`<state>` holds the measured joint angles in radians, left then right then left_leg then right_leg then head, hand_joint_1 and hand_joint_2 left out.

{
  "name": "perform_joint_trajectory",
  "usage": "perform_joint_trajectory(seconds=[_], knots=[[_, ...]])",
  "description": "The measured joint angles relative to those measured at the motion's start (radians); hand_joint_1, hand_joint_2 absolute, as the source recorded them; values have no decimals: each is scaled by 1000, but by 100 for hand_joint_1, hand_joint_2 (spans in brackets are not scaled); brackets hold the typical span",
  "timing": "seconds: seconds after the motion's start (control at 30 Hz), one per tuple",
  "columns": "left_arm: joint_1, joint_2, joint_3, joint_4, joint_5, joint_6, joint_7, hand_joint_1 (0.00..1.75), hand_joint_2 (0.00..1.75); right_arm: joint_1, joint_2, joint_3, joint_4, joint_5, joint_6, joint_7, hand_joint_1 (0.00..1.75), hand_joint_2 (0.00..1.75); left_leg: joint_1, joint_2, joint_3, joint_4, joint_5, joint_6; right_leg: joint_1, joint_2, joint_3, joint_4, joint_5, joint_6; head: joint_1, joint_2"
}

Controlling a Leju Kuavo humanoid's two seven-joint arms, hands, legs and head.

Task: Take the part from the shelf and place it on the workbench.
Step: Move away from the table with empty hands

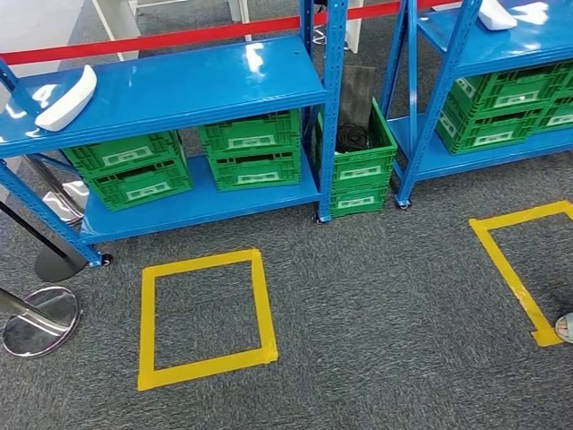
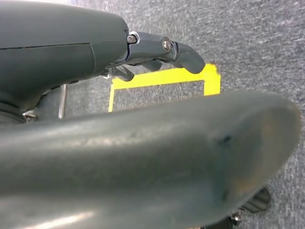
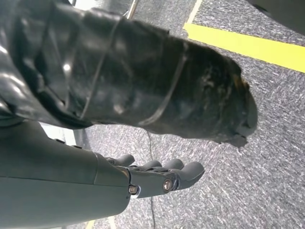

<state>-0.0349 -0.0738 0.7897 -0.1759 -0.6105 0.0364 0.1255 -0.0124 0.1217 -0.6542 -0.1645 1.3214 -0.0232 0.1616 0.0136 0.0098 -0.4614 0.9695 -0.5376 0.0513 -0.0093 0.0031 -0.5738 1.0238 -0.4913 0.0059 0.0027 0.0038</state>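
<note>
We stand before a blue metal shelf rack; on its top shelf lies the white curved plastic part, well ahead of and above both of our hands and nearer our left side, close to the shelf's front edge where a reach from the front should meet it; we judge it not yet taken.

Our left robot hand hangs at our side over grey carpet, its dark fingers extended and slightly apart with nothing in them, so it is released; a yellow tape square on the floor lies beyond its fingertips, probably a marked standing spot.

Our right robot hand also hangs free, its fingers stretched out side by side and grasping nothing.

Green plastic crates fill the lower shelf, leaving the top shelf around the part bare, which gives open room for a hand to come in from the front; the blue upright post bounds that shelf on the side towards our right hand; a second blue rack carrying another white part stands farther to that side; chrome barrier bases sit on the floor beside our left hand's side, narrowing room there.
</note>
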Motion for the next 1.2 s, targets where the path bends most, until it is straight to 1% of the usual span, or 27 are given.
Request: perform_joint_trajectory(seconds=[0.07,0.1,0.2,0.23,0.27,0.37,0.4,0.47,0.5,0.53,0.57,0.6,0.63,0.67,0.7,0.73,0.77,0.8,0.83,0.9,0.93,1.0,1.03,1.07,1.1,1.17,1.2], knots=[[0,-1,10,0,17,-15,-11,0,0,0,0,0,0,0,1,-1,0,0,2,0,0,-1,1,-8,2,0,1,0,-1,-2,0,0],[-1,-2,17,0,26,-24,-18,0,0,0,0,0,0,0,1,-1,0,0,3,0,0,-2,1,-19,3,0,1,0,-1,-3,0,0],[0,-6,36,0,45,-40,-56,0,0,0,0,0,0,-2,1,-3,0,0,9,0,1,-4,2,-67,6,-1,1,1,0,-4,1,0],[0,-7,42,0,51,-42,-74,0,0,0,0,0,0,-3,1,-4,0,0,9,0,1,-4,2,-74,6,-1,1,1,1,-4,1,0],[0,-8,48,0,57,-43,-92,0,0,0,0,0,0,-4,1,-5,0,0,9,0,0,-2,1,-75,3,-2,3,-3,5,-1,1,0],[-2,-11,64,0,65,-43,-120,0,0,0,1,0,0,-7,0,-6,0,0,11,1,19,-44,25,-45,-1,-3,8,-20,13,18,-2,0],[-3,-13,67,0,66,-44,-123,0,0,0,0,0,0,-8,0,-6,0,0,14,2,31,-69,39,-35,1,-3,0,-3,2,22,-1,0],[-4,-15,72,0,67,-48,-126,0,0,-1,0,-1,0,-10,0,-10,0,0,19,6,44,-93,52,-30,0,-2,-48,93,-46,31,8,0],[-3,-15,74,0,67,-50,-127,0,0,-4,0,-1,0,-11,0,-11,0,0,20,7,44,-93,52,-32,-4,-2,-78,156,-70,38,10,0],[-3,-16,76,0,67,-52,-127,0,0,-7,0,-1,0,-12,0,-13,0,0,22,9,45,-91,48,-36,-8,-3,-100,201,-81,44,11,0],[-2,-16,79,0,67,-54,-127,0,0,-9,0,-1,-1,-13,0,-12,0,0,26,9,47,-87,43,-42,-13,-3,-107,215,-73,52,11,0],[-2,-18,82,0,67,-55,-127,0,0,-9,0,-1,-1,-12,0,-11,0,0,31,8,50,-81,36,-49,-19,-4,-93,189,-48,61,11,0],[-2,-19,84,0,67,-56,-127,0,0,-9,-1,-1,-1,-12,0,-10,0,0,38,6,52,-70,25,-60,-27,-6,-64,129,-15,71,11,0],[-2,-18,86,0,69,-56,-130,0,0,-7,0,-1,0,-11,0,-9,0,0,43,4,51,-57,12,-72,-30,-5,-33,72,1,82,14,0],[-2,-18,88,0,73,-53,-137,0,0,-6,2,-1,0,-11,0,-8,0,0,46,2,49,-42,-4,-83,-32,-4,-7,28,6,84,19,0],[-2,-18,92,0,80,-48,-150,0,0,-5,3,-1,1,-12,0,-9,0,0,46,1,47,-31,-18,-92,-32,-1,7,7,-2,76,21,0],[-3,-21,96,0,88,-39,-168,0,0,-3,5,-1,1,-12,-1,-9,0,0,44,0,46,-25,-26,-98,-30,2,10,11,-17,63,19,0],[-4,-27,101,0,94,-28,-185,0,0,-3,5,-1,1,-12,-1,-9,0,0,44,-1,46,-22,-31,-99,-30,4,10,15,-22,45,15,0],[-5,-33,105,0,97,-17,-197,0,0,-2,5,-1,1,-13,-1,-9,0,0,44,-1,48,-21,-33,-101,-30,5,11,19,-26,33,7,0],[-5,-43,112,0,98,0,-206,0,0,-1,4,-2,1,-13,-1,-6,0,0,45,-1,33,22,-53,-100,-27,5,18,23,-33,17,-1,0],[-6,-46,114,0,97,5,-206,0,0,-1,4,-2,1,-13,0,-5,0,0,43,-1,5,75,-76,-97,-25,4,23,22,-36,11,-5,0],[-4,-49,115,0,95,9,-205,0,0,-1,4,-2,1,-13,0,-4,0,0,34,0,-90,233,-130,-88,-18,3,31,22,-44,1,-10,0],[-3,-50,116,0,95,10,-204,0,0,0,4,-2,1,-13,0,-3,0,0,29,-1,-137,297,-139,-81,-14,4,35,22,-49,-2,-12,0],[-1,-51,116,0,94,10,-202,0,0,1,4,-2,1,-13,1,-2,0,0,23,-1,-171,331,-129,-72,-10,7,42,22,-55,-4,-12,0],[1,-51,117,0,93,10,-201,0,0,2,4,-2,1,-13,2,-1,0,0,16,-1,-186,323,-95,-60,-6,10,53,21,-62,-4,-13,0],[2,-51,118,0,89,10,-197,0,0,4,4,-2,1,-12,3,-1,0,0,-1,-3,-169,221,8,-32,-1,14,78,17,-78,-4,-15,0],[2,-51,118,0,87,10,-195,0,0,5,5,-2,2,-12,4,-1,0,0,-8,-5,-155,169,44,-19,2,15,87,14,-87,-2,-14,0]])
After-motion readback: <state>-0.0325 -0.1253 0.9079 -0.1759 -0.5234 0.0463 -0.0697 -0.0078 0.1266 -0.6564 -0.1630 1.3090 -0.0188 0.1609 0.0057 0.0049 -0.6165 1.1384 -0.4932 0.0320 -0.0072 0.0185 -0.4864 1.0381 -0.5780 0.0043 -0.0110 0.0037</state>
